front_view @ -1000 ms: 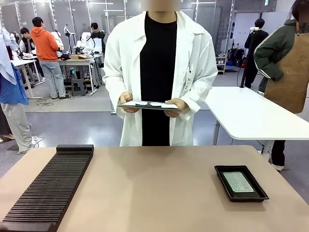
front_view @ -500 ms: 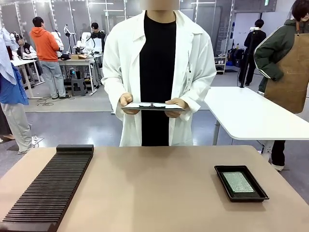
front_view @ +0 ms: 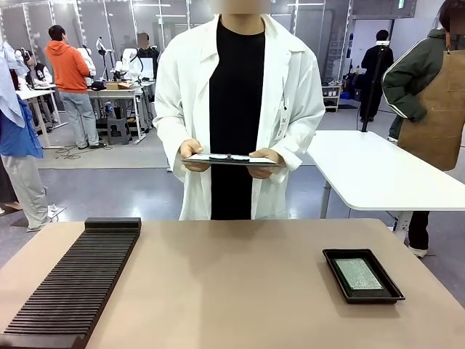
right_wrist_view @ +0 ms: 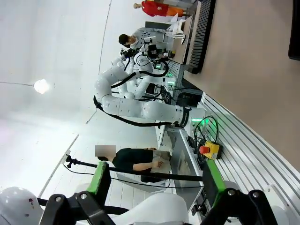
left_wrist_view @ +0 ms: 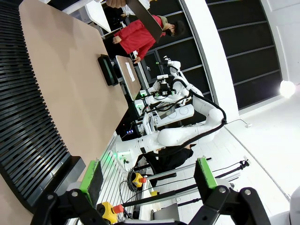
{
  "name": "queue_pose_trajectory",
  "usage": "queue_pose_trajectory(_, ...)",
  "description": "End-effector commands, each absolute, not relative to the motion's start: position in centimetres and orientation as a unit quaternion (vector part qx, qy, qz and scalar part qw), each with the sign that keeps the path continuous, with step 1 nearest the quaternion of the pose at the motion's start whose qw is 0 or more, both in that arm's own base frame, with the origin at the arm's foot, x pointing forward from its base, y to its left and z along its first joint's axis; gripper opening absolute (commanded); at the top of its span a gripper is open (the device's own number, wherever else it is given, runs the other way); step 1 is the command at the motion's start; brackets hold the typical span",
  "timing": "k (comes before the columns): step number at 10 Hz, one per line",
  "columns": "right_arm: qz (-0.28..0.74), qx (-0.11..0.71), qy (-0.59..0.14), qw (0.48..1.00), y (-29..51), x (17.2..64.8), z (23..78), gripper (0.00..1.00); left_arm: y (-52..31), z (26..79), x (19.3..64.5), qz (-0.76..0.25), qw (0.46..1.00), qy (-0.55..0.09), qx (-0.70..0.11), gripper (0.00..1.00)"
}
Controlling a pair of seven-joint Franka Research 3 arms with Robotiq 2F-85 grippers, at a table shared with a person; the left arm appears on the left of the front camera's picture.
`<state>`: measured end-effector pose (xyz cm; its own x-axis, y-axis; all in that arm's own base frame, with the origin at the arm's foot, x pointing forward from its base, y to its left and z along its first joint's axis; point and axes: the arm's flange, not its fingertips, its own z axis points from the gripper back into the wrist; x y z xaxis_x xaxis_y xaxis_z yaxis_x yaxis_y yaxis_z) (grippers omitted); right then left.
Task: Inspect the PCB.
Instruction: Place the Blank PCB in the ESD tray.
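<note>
The green PCB lies flat in a shallow black tray on the right part of the tan table. In the left wrist view my left gripper hangs off the table's near edge, open, with nothing between its green-padded fingers; the tray shows far off across the table. My right gripper is likewise open and holds nothing, off the table's near edge, its green pads apart.
A long black slotted rack runs along the table's left side. A person in a white coat stands at the far edge holding a clipboard in both hands. The tan tabletop lies bare between rack and tray.
The person has levelled the clipboard a little, so its paper face shows less. Tray, PCB and rack have not moved.
</note>
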<state>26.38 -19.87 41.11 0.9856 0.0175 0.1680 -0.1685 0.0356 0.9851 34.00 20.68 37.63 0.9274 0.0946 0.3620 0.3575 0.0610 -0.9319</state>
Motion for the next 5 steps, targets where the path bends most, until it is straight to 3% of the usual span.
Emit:
queue_pose_trajectory(1,0.056,0.688,-0.047,0.722,-19.79,26.24,41.51,1.0,20.73,37.92,33.79,-0.095,0.713,-0.165,-0.675,1.0)
queue_pose_trajectory(5,0.056,0.688,-0.047,0.722,-19.79,26.24,41.51,1.0,20.73,37.92,33.79,-0.095,0.713,-0.165,-0.675,1.0)
